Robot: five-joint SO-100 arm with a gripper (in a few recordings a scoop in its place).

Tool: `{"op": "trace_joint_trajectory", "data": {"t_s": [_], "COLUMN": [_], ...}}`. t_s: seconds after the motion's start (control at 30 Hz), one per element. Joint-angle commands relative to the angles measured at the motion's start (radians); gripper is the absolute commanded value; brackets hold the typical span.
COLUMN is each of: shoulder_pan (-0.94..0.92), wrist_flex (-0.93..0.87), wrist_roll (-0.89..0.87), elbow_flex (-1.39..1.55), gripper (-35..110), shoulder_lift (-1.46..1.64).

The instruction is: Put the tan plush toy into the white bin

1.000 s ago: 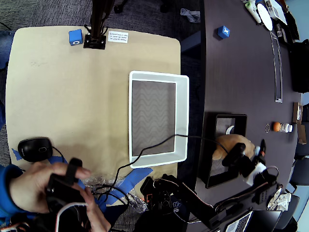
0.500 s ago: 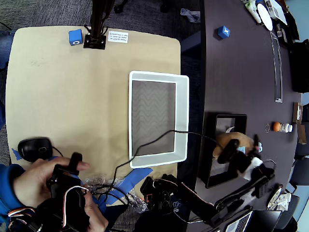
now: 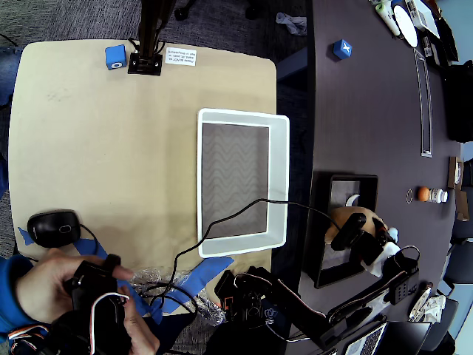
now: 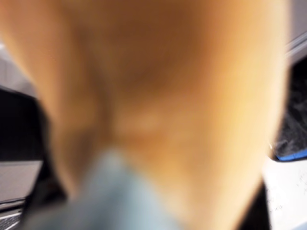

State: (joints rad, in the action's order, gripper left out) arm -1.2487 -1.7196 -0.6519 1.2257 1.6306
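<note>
Well, the white bin point(image 3: 279, 181) sits well left of the black tray point(image 3: 322, 244), where the tan plush toy point(image 3: 342, 217) lies under the fingers point(image 3: 347, 233). Can't tell their grip; confirm before lifting.

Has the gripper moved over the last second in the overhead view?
Yes. Measured against the black tray, the gripper has slid left in the picture and slightly up, further over the tan plush toy lying in that tray.
</note>
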Motion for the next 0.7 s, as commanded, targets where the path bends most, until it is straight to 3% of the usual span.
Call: {"op": "trace_joint_trajectory", "data": {"t_s": [0.0,0.4,0.67], "shoulder_pan": [-0.008,-0.005,-0.005], "wrist_flex": [-0.017,-0.014,-0.014], "wrist_roll": [-0.012,0.046,0.04], "elbow_flex": [0.003,0.115,0.135], "gripper": [23,1,0], "shoulder_lift": [0.072,0.083,0.083]}}
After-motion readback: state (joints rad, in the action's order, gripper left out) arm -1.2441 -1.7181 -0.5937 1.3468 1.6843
